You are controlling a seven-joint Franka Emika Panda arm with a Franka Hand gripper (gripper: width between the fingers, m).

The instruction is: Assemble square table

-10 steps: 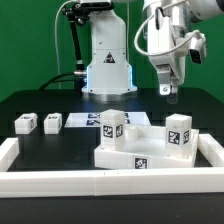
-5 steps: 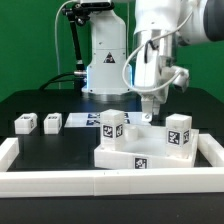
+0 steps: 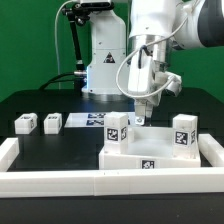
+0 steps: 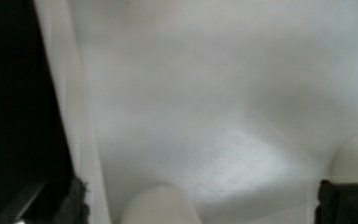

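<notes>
My pincer (image 3: 140, 121) hangs, jaws wide apart, over the slab (image 3: 150, 158), between one leg (image 3: 118, 131) and another leg (image 3: 183, 133); perhaps touching it; the wrist view blurs.

The white slab (image 3: 170, 155) lies flat, two tagged legs (image 3: 117, 129) upright on it. Two loose legs (image 3: 25, 123) stand apart at the exterior view's left.

Wrist view: blurred white surface (image 4: 211, 100) fills most of the frame and runs off three edges; can't tell which part it is. Rounded white lump (image 4: 158, 205) is cut off, unidentifiable. Exterior view: white robot arm (image 3: 165, 30) is cropped top and right. End effector (image 3: 141, 120) tip contact with the large white plastic square slab (image 3: 150, 152): can't tell. Black-and-white square markers (image 3: 181, 139) are too small to read.
</notes>
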